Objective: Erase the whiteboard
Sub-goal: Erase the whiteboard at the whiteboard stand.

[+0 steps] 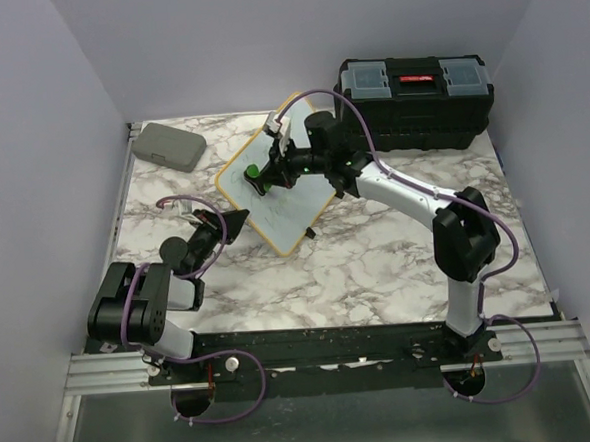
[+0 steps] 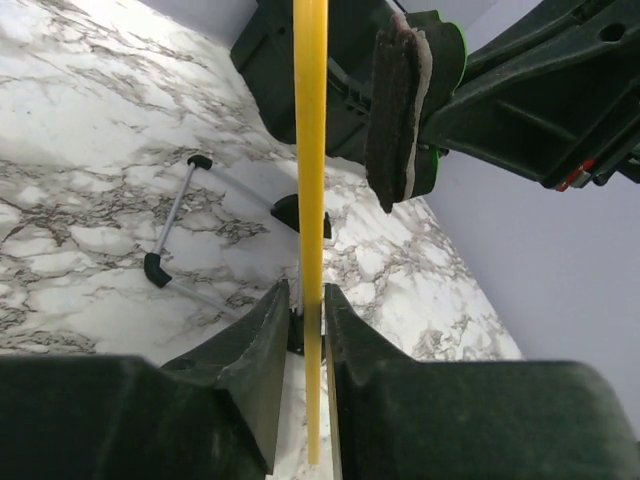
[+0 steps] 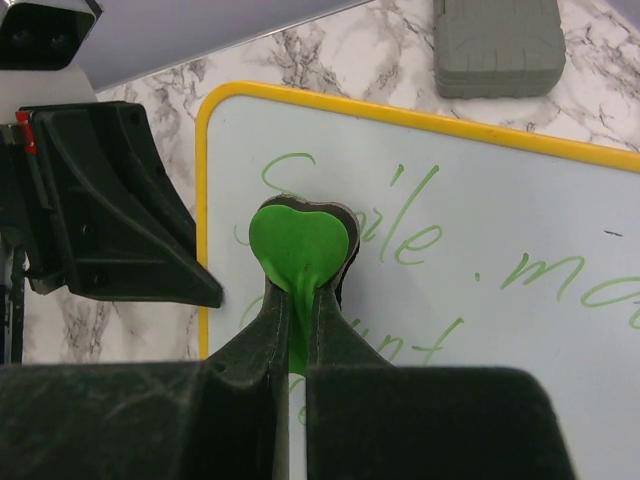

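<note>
We count one whiteboard [image 3: 480, 330], one eraser [image 3: 298, 240], two grippers, one grey case [image 1: 168, 146] and one black toolbox [image 1: 414, 91], all on or above the marbled tabletop [image 1: 358, 267].

The whiteboard, yellow-edged, sits tilted near the middle of the tabletop. The case lies at the far left and the toolbox at the far right.

The right gripper [image 3: 298, 300] is clamped narrow on the eraser's green heart-shaped handle, and the eraser is at the board's face, over the start of the green writing [image 3: 410, 225].

The left gripper [image 2: 306, 310] has its jaws close on either side of the board's yellow edge. We cannot tell whether they actually press it.

From the left wrist we see the board edge-on only, as a yellow strip, with the eraser's dark felt pad beside it. Behind it on the marble we make out a few thin wire legs [image 2: 175, 215] with two black caps, plus two more black feet partly hidden by the strip.

The writing runs off the right side of the right wrist view. Its lower line is covered by the gripper, so we cannot read it whole. In the top view the grippers and arms hide part of the board's face.
</note>
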Motion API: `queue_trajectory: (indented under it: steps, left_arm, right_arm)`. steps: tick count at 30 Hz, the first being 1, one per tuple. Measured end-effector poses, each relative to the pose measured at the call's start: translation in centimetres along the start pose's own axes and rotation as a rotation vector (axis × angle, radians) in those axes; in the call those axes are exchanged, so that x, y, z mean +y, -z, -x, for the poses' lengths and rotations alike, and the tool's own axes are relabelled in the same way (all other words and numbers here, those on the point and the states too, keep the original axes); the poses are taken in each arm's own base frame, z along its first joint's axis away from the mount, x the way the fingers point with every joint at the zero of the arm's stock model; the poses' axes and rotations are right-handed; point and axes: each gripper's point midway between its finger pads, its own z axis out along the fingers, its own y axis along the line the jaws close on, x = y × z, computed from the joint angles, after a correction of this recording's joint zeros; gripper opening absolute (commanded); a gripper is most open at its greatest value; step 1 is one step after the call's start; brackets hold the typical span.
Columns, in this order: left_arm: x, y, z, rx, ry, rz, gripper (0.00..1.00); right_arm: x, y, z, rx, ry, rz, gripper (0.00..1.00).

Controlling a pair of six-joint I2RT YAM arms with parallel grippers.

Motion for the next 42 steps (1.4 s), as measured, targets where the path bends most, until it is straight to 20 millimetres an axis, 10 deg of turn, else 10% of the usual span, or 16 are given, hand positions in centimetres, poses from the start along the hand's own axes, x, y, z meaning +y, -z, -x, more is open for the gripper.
queue_trajectory:
  steps: [42]
  left_arm:
    - [-0.4, -0.8, 0.4, -0.006, -0.013, -0.008, 0.00]
  right_arm:
    - [0.9, -3.7, 0.1, 0.051, 0.042, -0.086, 0.01]
